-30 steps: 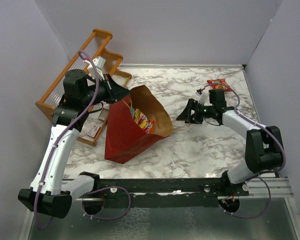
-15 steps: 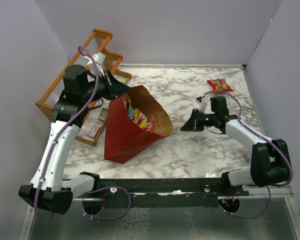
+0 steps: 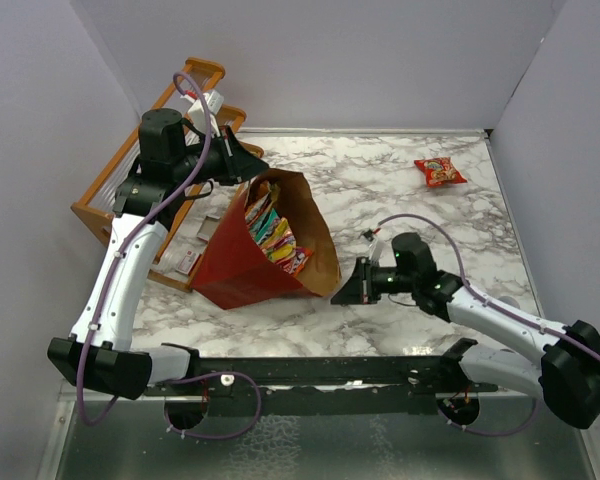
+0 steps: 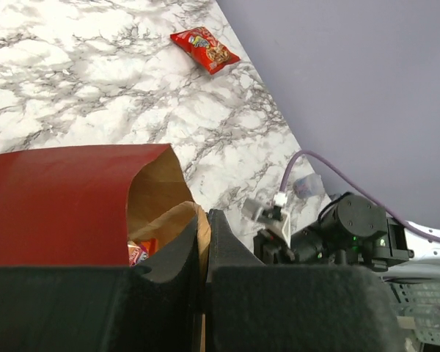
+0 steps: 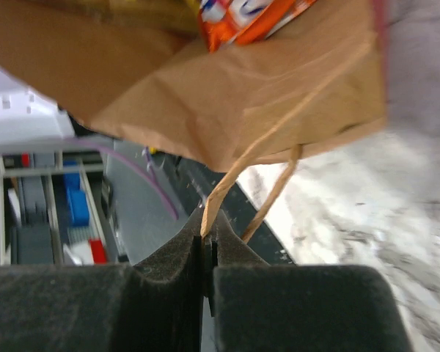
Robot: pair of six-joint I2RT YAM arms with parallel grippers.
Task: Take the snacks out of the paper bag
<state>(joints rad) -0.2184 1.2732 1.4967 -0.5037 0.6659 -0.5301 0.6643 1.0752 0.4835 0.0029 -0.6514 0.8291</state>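
Where the paper bag [image 3: 238, 272] lies: left half of the marble table [image 3: 400, 205], tipped over with its brown mouth toward the right edge and its base toward the left edge.
Snacks [image 3: 275, 232]: a bunch of coloured packets inside the bag's mouth; the right wrist view shows an orange packet [image 5: 253, 15] at the lip.
Red packet [image 3: 440, 171]: flat on the table near the far right corner, well apart from the bag.
Left gripper [image 4: 204, 229]: at the far side of the bag's mouth, jaws pressed together on the paper rim.
Right gripper [image 5: 205, 238]: low near the table's near edge, just beside the mouth, jaws pinched on the twine handle [image 5: 238, 172].
Wooden rack [image 3: 108, 195]: at the far left corner, beside the bag.
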